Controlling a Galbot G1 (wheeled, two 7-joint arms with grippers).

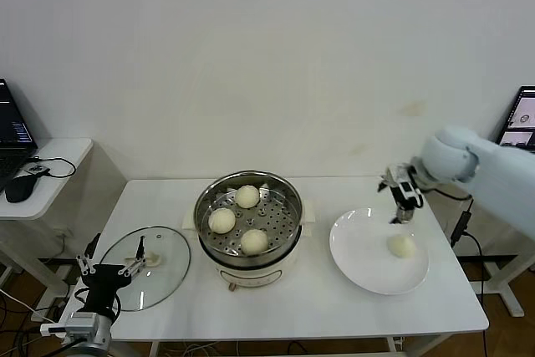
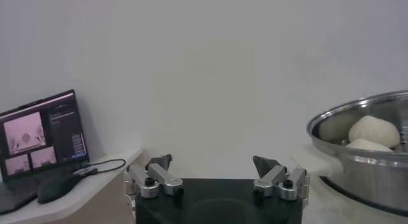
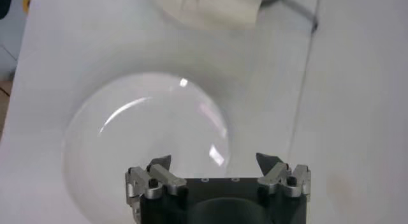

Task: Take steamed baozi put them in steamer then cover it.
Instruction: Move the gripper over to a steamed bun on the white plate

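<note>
With three smooth cream-white baozi (image 1: 241, 220) already in your shiny steel steamer (image 1: 248, 216), one (image 1: 401, 245) waits on the flat white plate (image 1: 359, 257) under your spread, empty right gripper (image 1: 402, 204); the glass cover (image 1: 146, 267) lies beside your spread left gripper (image 1: 107, 266).

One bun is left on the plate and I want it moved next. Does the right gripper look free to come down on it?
Probably yes. The right gripper hovers open above the plate's far edge, holding nothing. The last baozi sits alone on the plate, just nearer the robot, with nothing over or beside it.
</note>
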